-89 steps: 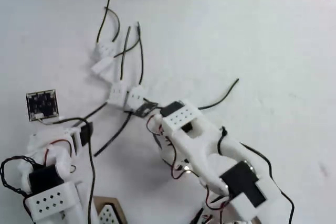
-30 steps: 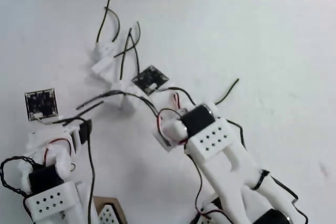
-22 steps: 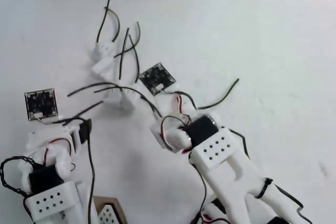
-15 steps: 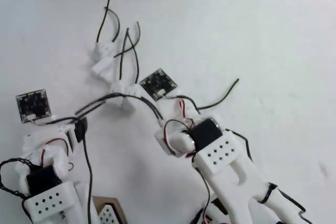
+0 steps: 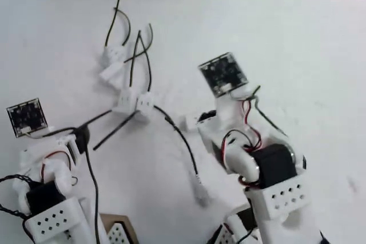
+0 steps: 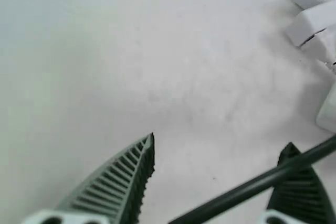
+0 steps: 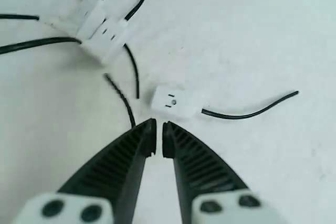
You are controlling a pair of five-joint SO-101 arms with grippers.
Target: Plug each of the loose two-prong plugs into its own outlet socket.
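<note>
Two joined white sockets [image 5: 134,102] [image 7: 102,27] lie left of centre, with black cables fanning out from them. More white pieces [image 5: 112,64] [image 6: 315,17] lie farther back. One single white socket [image 5: 186,123] [image 7: 173,102] with a black cable rests just beyond my right gripper [image 5: 200,121] [image 7: 159,129], which is shut with nothing held. Another black cable [image 5: 183,141] runs from the pair toward the table's front and ends in a blurred white end [image 5: 200,191]. My left gripper [image 5: 80,136] [image 6: 220,141] is open low over the table. A black cable [image 6: 252,187] crosses between its fingers.
Each arm carries a black square board [image 5: 26,115] [image 5: 223,74] at its wrist. A brown cardboard piece [image 5: 117,227] sits at the front edge between the arms. The white table [image 5: 297,44] is bare at the right and far back.
The right arm swung to the right and its board rose away from the joined sockets. A cable with a white end now lies stretched toward the front. The left arm shifted slightly left.
</note>
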